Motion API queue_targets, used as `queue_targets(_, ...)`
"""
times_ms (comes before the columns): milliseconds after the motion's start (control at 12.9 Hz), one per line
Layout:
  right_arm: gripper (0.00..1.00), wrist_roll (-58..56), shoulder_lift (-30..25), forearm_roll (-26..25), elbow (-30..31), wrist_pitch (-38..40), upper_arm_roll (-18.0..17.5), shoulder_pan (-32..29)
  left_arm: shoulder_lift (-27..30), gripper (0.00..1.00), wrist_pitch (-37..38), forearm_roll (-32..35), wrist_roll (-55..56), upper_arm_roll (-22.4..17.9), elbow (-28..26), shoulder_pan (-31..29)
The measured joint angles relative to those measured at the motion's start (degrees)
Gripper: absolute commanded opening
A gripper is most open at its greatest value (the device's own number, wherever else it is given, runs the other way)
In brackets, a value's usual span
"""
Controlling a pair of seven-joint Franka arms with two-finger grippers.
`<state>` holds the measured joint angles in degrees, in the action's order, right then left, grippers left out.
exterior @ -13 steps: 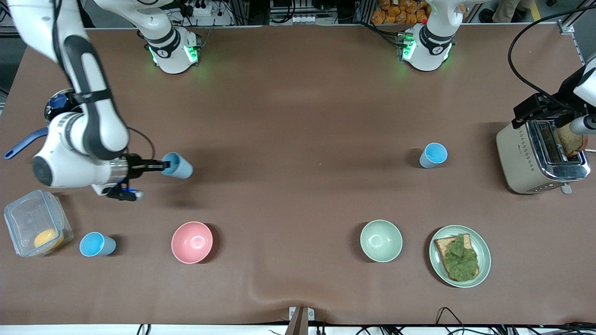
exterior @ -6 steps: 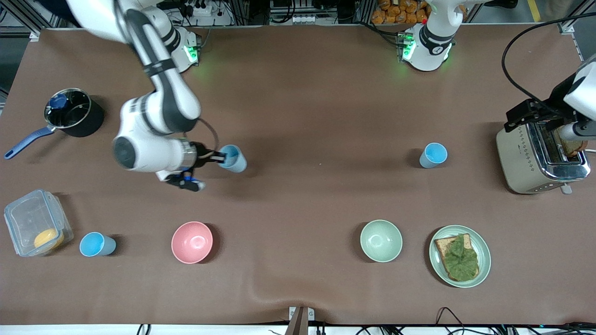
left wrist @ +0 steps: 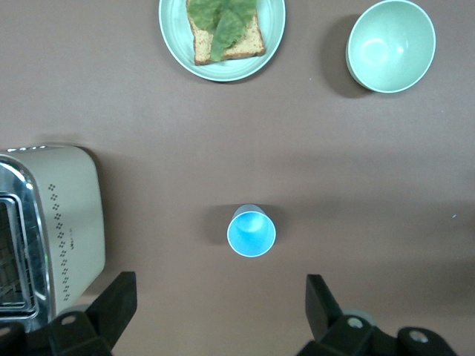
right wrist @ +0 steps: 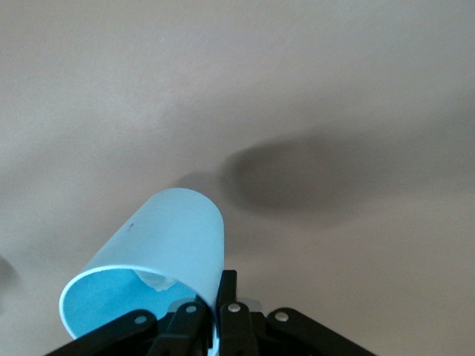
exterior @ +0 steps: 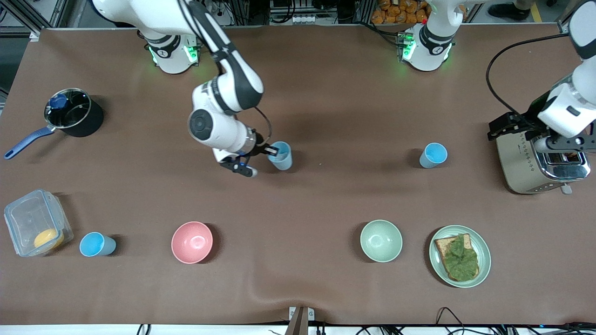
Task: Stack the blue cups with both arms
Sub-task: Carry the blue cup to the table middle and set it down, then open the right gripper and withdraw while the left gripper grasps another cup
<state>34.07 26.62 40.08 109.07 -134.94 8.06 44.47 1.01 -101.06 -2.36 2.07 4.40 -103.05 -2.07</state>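
Front view: the right pincer [exterior: 271, 150] is gripping the rim of a blue cup [exterior: 281, 156] and holding it up over the middle of the worktop [exterior: 326, 102], toward the right arm's end. In the right wrist view the fingers [right wrist: 226, 297] are pinching the held cup's [right wrist: 159, 259] wall, one inside and one outside, and the cup is tilting, with a white patch showing inside it.

A second cup [exterior: 433, 155] is standing upright on the worktop toward the left arm's end, near the toaster [exterior: 535, 163]. A third cup [exterior: 96, 244] is sitting nearer the camera at the right arm's end, between a clear box [exterior: 35, 223] and the pink bowl [exterior: 192, 242].

The left pincer [exterior: 565, 151] is hanging over the toaster. In the left wrist view its fingers [left wrist: 115, 304] are spread wide with nothing between them, and the second cup [left wrist: 251, 231] is showing upright below, apart from them.

The green bowl [exterior: 381, 240] and a plate [exterior: 482, 274] with toast are lying nearer the camera than the second cup. A pot [exterior: 72, 114] is standing at the right arm's end.
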Motion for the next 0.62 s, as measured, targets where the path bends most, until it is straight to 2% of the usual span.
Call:
queue_targets(154,0.00,0.12,2.55,2.86,-0.03,-4.94,0.01,2.24,-0.37,1.00,-2.03,-0.14,0.13,0.02,-1.59,1.19)
queue_targets(232,0.16,0.14,3.41,3.53,-0.13,-5.95,0.01,2.95,-0.70,1.00,-3.17,-0.54,0.24,0.04,-2.35,1.80)
queue_targets(309,0.67,0.18,4.00,3.74,-0.45,-6.28,0.02,3.37,-1.03,1.00,-4.67,-1.16,0.40,0.07,-3.37,2.35)
queue_targets(386,1.00,0.33,4.27,3.84,-0.80,-6.29,0.01,3.58,-1.32,1.00,-6.24,-1.48,0.57,0.14,-4.65,2.77)
queue_targets(618,1.00,2.76,4.28,3.90,-3.04,-6.13,0.08,3.62,-1.82,1.00,-10.30,-1.63,1.08,0.28,-8.75,3.91)
